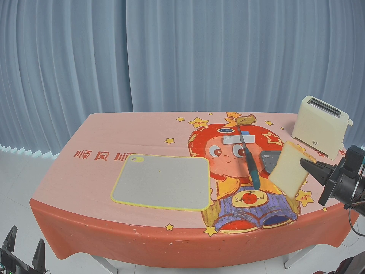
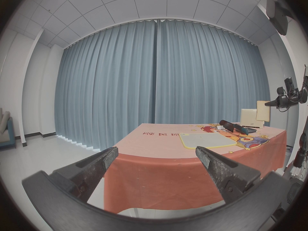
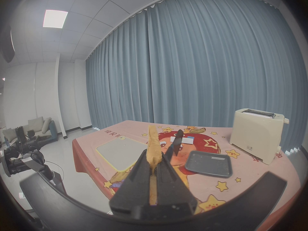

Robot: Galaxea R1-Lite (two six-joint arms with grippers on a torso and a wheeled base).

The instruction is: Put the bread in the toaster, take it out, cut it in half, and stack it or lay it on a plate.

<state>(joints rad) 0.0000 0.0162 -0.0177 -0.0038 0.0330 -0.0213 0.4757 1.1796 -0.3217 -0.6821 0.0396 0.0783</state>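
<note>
Your worktop [image 1: 114,134] wears a pink cartoon cloth and stands before a blue curtain [image 1: 190,39]. In the head view the bread [image 1: 289,170] covers much of the dark tray [image 1: 269,160]. The slice is pale with a tan crust, tilted, and held above the worktop near the toaster [image 1: 321,126], pinched in your right hand [image 1: 303,161]. Your left hand [image 2: 156,152] hangs with fingers apart, off the worktop's near left corner.

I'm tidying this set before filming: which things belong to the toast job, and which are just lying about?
For the job: bread, held by right gripper; toaster; knife; cutting board; dark tray.
Just about: white block under the knife; sofa.
</note>
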